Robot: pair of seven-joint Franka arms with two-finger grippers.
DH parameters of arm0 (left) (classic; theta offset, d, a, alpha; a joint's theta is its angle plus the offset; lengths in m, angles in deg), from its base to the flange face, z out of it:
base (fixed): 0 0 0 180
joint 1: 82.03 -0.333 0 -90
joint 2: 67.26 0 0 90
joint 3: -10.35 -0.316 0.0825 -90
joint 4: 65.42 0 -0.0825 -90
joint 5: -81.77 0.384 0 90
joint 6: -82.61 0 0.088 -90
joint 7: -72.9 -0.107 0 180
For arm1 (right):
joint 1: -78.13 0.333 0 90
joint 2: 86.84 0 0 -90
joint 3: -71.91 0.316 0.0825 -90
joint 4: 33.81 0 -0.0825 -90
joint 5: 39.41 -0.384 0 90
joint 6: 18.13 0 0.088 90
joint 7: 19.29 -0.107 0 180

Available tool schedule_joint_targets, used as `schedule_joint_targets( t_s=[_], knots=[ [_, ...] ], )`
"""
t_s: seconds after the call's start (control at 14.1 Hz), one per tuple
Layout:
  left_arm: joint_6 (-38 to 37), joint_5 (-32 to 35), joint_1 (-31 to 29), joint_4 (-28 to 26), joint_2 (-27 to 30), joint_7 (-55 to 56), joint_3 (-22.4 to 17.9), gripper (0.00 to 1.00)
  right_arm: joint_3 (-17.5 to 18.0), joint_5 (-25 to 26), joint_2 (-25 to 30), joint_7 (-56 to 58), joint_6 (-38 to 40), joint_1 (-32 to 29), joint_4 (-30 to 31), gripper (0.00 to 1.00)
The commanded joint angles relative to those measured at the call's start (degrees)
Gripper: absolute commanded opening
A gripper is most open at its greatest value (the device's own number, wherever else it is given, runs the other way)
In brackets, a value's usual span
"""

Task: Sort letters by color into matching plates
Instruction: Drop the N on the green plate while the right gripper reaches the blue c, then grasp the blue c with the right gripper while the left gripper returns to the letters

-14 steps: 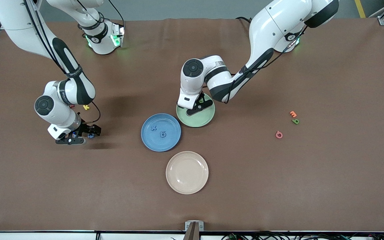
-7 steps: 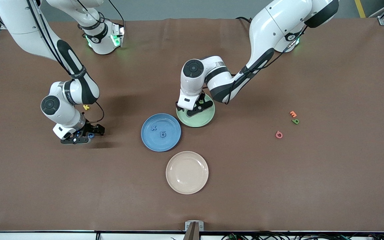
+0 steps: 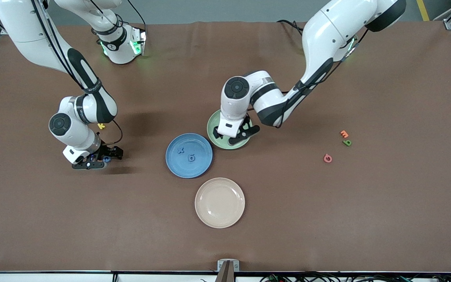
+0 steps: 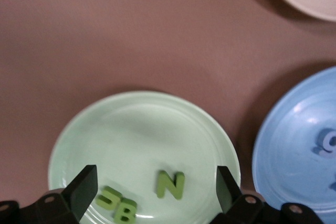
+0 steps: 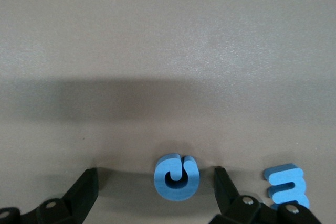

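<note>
R gripper spread wide, low round blue "G", not gripping; blue "3" beside. Blue plate: 2 blue letters. L gripper open, empty, over green plate: 3 green letters. 1 green letter toward L arm's end.
</note>
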Motion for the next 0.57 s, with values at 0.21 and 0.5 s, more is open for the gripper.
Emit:
schedule_joint_targets(
  t_s=[0.21, 0.5],
  knots=[
    [-1.8, -0.64, -12.36, -11.56, 9.69, -12.02, 4.2, 0.99, 0.14, 0.78, 0.3, 0.02, 0.18, -0.83, 0.22, 0.87],
    [-1.8, -0.56, -32.39, -19.2, 11.54, -24.76, 17.02, 0.99, 0.14, 0.78, 0.39, 0.02, 0.26, -0.83, 0.22, 0.79]
  ],
)
